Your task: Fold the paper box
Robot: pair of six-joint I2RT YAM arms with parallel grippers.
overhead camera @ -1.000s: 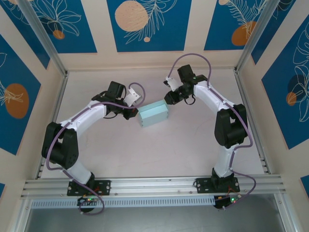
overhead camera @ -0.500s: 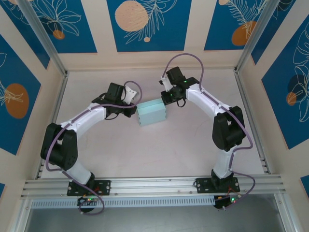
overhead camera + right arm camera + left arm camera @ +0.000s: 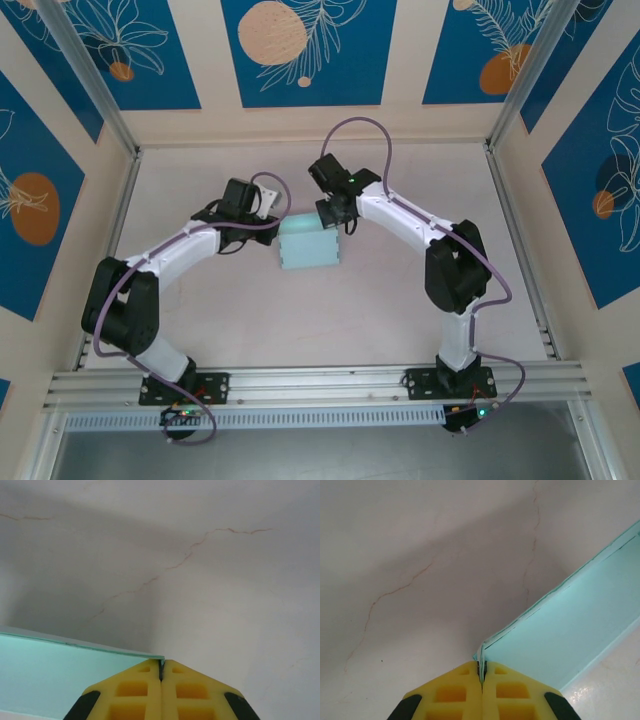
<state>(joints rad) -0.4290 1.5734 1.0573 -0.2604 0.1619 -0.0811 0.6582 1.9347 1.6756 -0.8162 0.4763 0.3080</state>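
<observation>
paper box (image 3: 308,245) sits mid-table, between the two arms, pale blue, already standing as a shallow rectangular shell. over the last second it has slid a little left and turned from skewed to nearly square with the near edge of the table (image 3: 400,300). the right arm has swung in from the box's far right corner to its far edge. right gripper (image 3: 330,216) was slightly parted a second ago; now its yellow pads are pressed together, and the wrist view shows the tip of a wall's thin edge caught in the seam. left gripper (image 3: 276,224) is unchanged in grip, pads closed flat on the upright paper edge at the box's far left corner, and has drifted left with the box. judgement: both arms now hold the far wall, so the next crease or tuck can be pulled against a steadied box. the thin card could tear or buckle if the arms pull apart.
</observation>
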